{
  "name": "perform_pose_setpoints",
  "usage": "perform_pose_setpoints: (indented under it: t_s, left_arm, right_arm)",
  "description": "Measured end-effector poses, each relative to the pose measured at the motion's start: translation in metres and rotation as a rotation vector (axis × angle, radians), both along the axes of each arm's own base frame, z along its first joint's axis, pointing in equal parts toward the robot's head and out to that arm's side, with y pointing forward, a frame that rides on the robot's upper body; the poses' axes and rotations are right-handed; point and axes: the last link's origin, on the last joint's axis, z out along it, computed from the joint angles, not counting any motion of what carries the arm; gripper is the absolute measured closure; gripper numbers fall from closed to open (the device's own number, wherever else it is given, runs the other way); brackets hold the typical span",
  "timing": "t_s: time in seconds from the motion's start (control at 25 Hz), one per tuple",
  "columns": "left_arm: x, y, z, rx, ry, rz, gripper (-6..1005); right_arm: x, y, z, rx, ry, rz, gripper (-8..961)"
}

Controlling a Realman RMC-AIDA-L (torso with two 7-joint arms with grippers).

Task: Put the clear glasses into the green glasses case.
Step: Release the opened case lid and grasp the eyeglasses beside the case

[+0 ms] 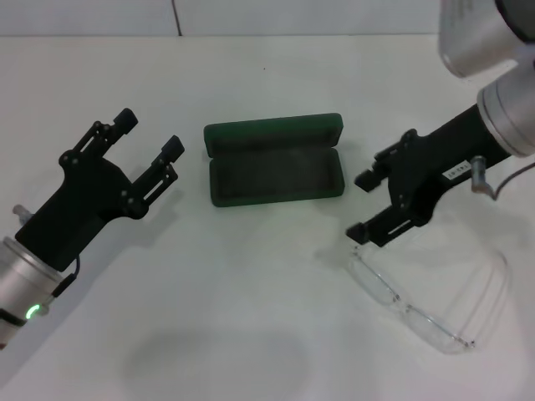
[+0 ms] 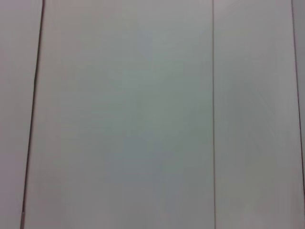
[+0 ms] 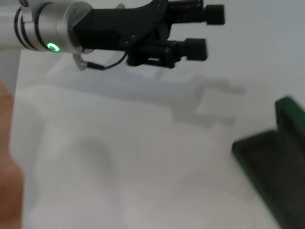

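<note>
The green glasses case (image 1: 276,171) lies open in the middle of the white table, lid hinged up at the far side and dark lining showing; one corner of it shows in the right wrist view (image 3: 274,167). The clear glasses (image 1: 435,301) rest on the table at the near right, arms unfolded. My right gripper (image 1: 362,206) is open and holds nothing. It hovers between the case and the glasses, its lower finger well above the table near the glasses' left end. My left gripper (image 1: 149,134) is open and holds nothing, left of the case; it also shows in the right wrist view (image 3: 209,31).
The white table (image 1: 251,317) runs to a far edge against a pale wall. The left wrist view shows only pale panels with thin vertical seams (image 2: 213,114). The left arm's silver wrist with a green light (image 1: 33,312) sits at the near left.
</note>
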Motion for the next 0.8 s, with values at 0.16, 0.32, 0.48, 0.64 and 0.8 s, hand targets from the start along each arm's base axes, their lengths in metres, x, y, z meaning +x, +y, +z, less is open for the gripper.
perform_pose_setpoints:
  t_s: [0.16, 0.32, 0.48, 0.64, 0.8]
  left_arm:
    - [0.000, 0.002, 0.000, 0.003, 0.001, 0.006, 269]
    - [0.002, 0.004, -0.003, -0.011, 0.007, 0.000, 269]
    - [0.002, 0.007, -0.009, -0.033, 0.011, 0.018, 269]
    - [0.005, 0.011, -0.011, -0.047, 0.017, 0.013, 268]
    - [0.005, 0.012, -0.011, -0.046, 0.017, 0.014, 268]
  right_arm:
    - [-0.013, -0.007, 0.001, 0.002, -0.116, -0.088, 187]
    - [-0.005, -0.011, -0.013, 0.024, -0.232, -0.152, 187]
    - [-0.001, -0.020, -0.029, 0.007, -0.300, -0.155, 188]
    - [0.002, -0.025, -0.037, 0.001, -0.336, -0.165, 188]
    - [0.007, -0.030, -0.046, -0.001, -0.353, -0.179, 187]
